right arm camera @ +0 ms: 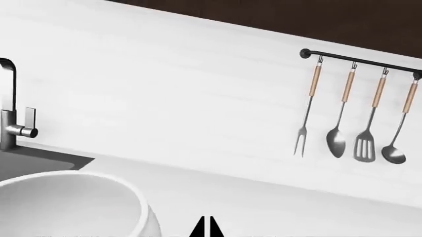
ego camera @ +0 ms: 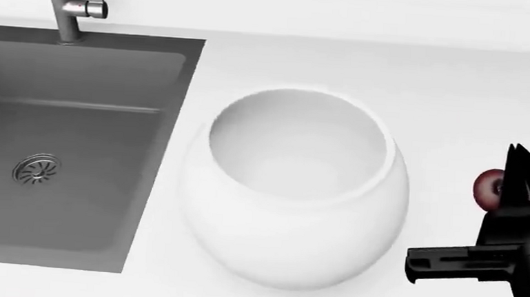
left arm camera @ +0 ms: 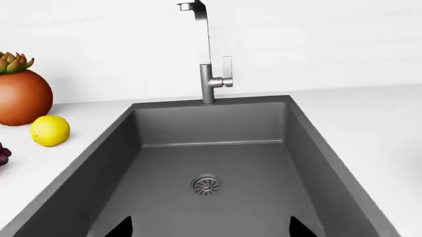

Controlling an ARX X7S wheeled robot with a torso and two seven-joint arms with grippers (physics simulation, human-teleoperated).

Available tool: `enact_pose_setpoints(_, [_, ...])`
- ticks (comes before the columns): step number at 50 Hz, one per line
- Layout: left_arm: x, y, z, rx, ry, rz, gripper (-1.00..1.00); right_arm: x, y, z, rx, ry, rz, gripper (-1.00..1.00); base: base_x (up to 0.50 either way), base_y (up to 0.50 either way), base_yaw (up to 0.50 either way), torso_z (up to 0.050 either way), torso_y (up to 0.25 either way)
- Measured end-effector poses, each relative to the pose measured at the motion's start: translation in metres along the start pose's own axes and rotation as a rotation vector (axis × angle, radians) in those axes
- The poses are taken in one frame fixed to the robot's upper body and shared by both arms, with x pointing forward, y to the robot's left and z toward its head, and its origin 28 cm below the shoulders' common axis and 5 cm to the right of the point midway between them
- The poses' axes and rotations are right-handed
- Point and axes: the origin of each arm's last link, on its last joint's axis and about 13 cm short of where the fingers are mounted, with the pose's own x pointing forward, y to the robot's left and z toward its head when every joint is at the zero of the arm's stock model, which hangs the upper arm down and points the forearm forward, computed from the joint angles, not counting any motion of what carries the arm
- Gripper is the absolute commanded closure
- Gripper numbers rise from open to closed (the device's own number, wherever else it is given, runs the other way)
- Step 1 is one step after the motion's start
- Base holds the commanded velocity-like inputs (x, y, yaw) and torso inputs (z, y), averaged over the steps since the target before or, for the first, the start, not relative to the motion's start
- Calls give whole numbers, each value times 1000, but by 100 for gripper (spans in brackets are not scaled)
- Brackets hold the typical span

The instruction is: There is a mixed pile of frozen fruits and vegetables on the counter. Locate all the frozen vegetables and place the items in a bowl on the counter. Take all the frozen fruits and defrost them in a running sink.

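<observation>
on the white surface (ego camera: pixel 472 85), the large glossy white bowl (ego camera: pixel 295 192) stands just right of the dark grey sink (ego camera: pixel 71 150); its inside shows no contents. the sink basin holds only its round steel drain (ego camera: pixel 37 169), with the angular steel tap (ego camera: pixel 71 2) at the rear edge. in the head view, the small dark red round fruit (ego camera: pixel 488 188) rests on the surface right of the bowl, partly hidden behind the right tool (ego camera: pixel 509 225). right tool: the two fingertips (right arm camera: pixel 204 228) appear pressed together in the right wrist view, with nothing between them. left tool (left arm camera: pixel 209 229): positioned above the sink, tips spread wide apart, released. in the left wrist view, the yellow lemon (left arm camera: pixel 50 130) lies on the surface beside the sink rim, close to an orange plant pot (left arm camera: pixel 23 96); part of the purple-red grape bunch (left arm camera: pixel 3 155) shows at the frame edge. four utensils (right arm camera: pixel 349 113) hang on a wall rail.
</observation>
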Motion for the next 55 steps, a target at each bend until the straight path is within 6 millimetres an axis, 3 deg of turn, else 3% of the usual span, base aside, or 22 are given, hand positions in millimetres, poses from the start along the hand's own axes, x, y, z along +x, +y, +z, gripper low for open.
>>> enact_pose_setpoints(14, [0,0,-1,-4,0,1,-100,-2,-1,-1,-4,-5,-22,100,-423,305,0,0,0])
enact_pose_setpoints(55, [-1,2,-4,-8,5,7,-100,-3,7,-10,-19,7,6,100,45,500,0,0,0])
